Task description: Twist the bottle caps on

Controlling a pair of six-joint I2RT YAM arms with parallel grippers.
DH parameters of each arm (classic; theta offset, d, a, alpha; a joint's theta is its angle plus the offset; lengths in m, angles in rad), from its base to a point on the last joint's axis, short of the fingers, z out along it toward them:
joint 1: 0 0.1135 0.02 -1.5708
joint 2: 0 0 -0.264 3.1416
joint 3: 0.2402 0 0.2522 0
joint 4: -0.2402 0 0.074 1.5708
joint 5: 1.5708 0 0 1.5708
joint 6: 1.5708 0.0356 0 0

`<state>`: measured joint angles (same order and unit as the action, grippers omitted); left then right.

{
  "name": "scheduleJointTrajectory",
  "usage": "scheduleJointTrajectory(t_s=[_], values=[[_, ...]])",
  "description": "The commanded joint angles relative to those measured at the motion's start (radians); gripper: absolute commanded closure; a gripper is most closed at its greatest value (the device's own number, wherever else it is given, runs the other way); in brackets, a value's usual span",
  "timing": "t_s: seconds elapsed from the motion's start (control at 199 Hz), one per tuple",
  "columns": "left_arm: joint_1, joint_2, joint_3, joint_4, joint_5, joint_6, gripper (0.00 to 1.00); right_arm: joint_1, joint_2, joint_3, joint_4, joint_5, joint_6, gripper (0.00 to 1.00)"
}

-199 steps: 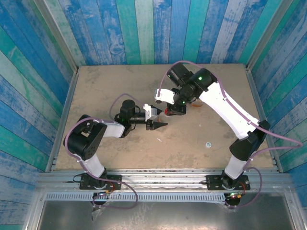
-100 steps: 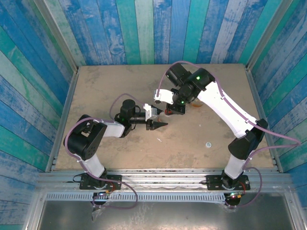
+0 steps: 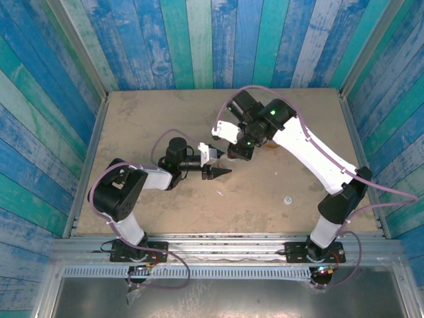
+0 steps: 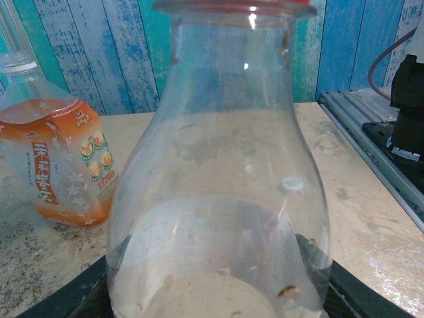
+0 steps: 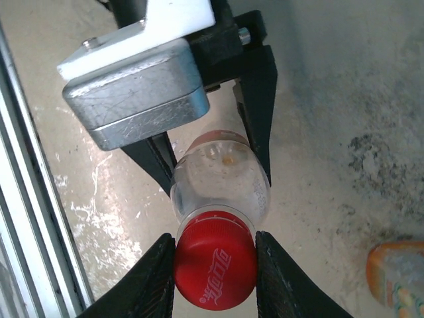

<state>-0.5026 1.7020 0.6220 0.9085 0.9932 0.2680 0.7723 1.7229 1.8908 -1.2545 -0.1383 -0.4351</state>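
Bright red round plastic screw cap [image 5: 215, 265] is sitting on the neck of the slim clear plastic bottle [image 5: 222, 179], which the left gripper [image 3: 218, 173] is clamping upright near the middle of the sandy tabletop [image 3: 152, 112], unmoved. The right gripper [image 5: 215, 281] is finishing its closure: its jaws, wider a second ago, are now pressing both sides of the cap, and its wrist is shifting slightly in the top view. We are judging that tightening is only beginning. The wider orange-labelled clear bottle [image 4: 66, 165] is standing near; a small pale round cap [image 3: 287, 199] is lying well apart, awaiting its turn.
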Motion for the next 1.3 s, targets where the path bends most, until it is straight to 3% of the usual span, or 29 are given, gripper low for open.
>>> scheduleJointTrajectory(t_s=[0.0,0.326,0.591,0.847,0.937,1.148,1.298], values=[[-0.001,-0.021,-0.015,-0.101,-0.044,-0.028,0.41,0.033,-0.009,-0.076,0.007,0.07,0.301,0.68],[-0.004,-0.025,-0.008,-0.114,-0.041,-0.017,0.42,0.089,0.04,-0.048,-0.062,0.177,0.902,0.77],[-0.004,-0.027,-0.013,-0.118,-0.023,-0.006,0.41,0.088,0.083,0.039,-0.098,0.191,0.875,0.66],[-0.004,-0.018,-0.013,-0.113,-0.016,-0.009,0.41,0.083,0.036,0.062,-0.039,0.173,0.603,0.3],[-0.004,-0.014,-0.015,-0.11,-0.012,-0.008,0.41,0.069,-0.005,0.033,0.008,0.117,0.473,0.25],[-0.004,-0.011,-0.018,-0.103,0.0,-0.001,0.41,0.06,-0.139,-0.144,0.114,0.004,-0.001,0.24],[-0.004,-0.014,-0.014,-0.123,0.013,0.006,0.41,0.035,-0.187,-0.19,0.139,-0.045,-0.199,0.3]])
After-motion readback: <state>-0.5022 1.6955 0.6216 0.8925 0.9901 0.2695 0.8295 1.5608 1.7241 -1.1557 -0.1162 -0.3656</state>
